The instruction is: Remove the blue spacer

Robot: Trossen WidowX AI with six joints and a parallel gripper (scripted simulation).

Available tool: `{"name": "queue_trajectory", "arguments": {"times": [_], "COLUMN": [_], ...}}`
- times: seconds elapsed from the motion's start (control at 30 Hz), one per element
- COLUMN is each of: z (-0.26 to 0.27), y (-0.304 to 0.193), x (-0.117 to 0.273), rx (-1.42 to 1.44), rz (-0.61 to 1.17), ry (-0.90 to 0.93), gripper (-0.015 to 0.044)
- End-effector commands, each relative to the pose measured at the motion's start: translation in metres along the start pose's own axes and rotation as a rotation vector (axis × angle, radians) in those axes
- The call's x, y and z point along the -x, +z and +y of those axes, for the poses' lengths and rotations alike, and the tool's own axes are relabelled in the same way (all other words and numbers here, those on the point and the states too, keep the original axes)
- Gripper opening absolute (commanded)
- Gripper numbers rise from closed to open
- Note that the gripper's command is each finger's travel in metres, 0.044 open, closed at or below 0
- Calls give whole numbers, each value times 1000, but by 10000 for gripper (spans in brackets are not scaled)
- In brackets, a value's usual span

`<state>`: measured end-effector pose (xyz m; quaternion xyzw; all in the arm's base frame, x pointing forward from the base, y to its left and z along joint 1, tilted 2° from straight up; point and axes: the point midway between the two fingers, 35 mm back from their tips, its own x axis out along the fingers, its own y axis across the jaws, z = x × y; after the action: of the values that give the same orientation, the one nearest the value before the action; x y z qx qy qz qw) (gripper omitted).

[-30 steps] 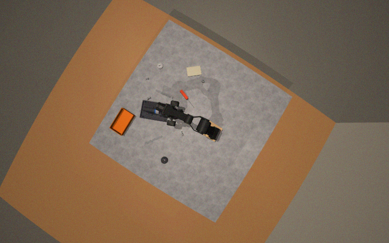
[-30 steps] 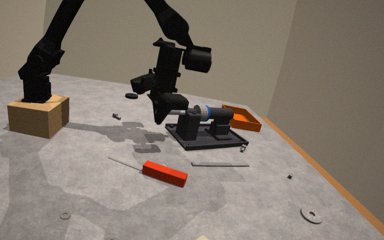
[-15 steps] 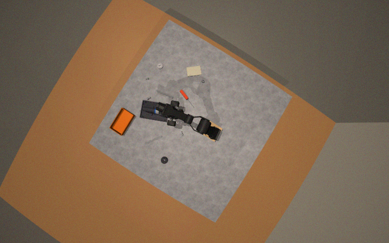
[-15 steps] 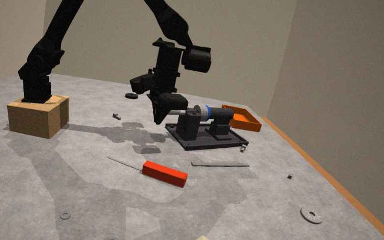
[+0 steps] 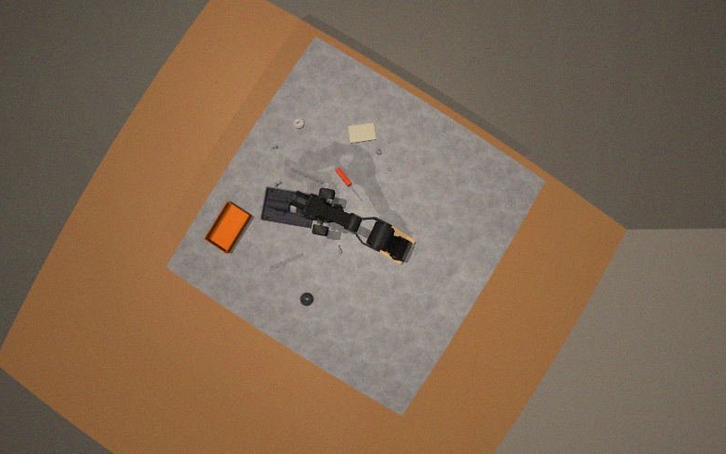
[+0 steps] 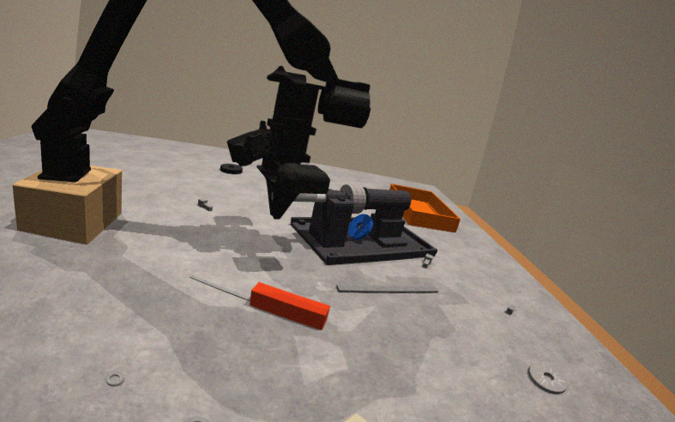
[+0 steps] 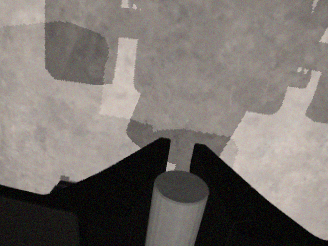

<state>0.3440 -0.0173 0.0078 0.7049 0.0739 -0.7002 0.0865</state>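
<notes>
The gripper [image 6: 277, 210] [image 7: 182, 143] is shut on the pale round shaft [image 6: 312, 197] [image 7: 176, 220], near its free end. The shaft passes through the upright support block [image 6: 334, 222]. Grey spacers [image 6: 355, 197] sit together between this block and the big dark housing block [image 6: 389, 199]. The blue spacer [image 6: 360, 226] is off the shaft, below the grey spacers, tilted on edge between the two blocks; whether it touches the base plate [image 6: 382, 257] [image 5: 264, 204] is hard to tell. The shaft's far end is hidden.
An orange bin [image 5: 229, 226] [image 6: 431, 209] stands beyond the base plate. A red-handled screwdriver [image 5: 343, 176] [image 6: 290, 305] and a thin grey bar [image 6: 387, 288] lie beside the fixture. A black disc [image 5: 306, 298] [image 6: 231, 168], a pale card [image 5: 362, 133] and a light ring [image 5: 298, 123] [image 6: 548, 378] lie farther out.
</notes>
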Motion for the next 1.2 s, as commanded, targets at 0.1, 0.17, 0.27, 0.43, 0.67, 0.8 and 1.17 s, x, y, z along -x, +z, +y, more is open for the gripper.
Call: {"name": "queue_trajectory", "arguments": {"times": [0.1, 0.17, 0.27, 0.43, 0.67, 0.8, 1.17], "z": [0, 0, 0, 0, 0, 0, 0], "y": [2, 0, 0, 0, -1, -2, -6], "x": [0, 0, 0, 0, 0, 0, 1], "rx": [3, 0, 0, 0, 3, 3, 3], "rz": [-3, 0, 0, 0, -3, -3, -3], "ry": [2, 0, 0, 0, 2, 2, 2], "gripper": [0, 0, 0, 0, 0, 0, 0]}}
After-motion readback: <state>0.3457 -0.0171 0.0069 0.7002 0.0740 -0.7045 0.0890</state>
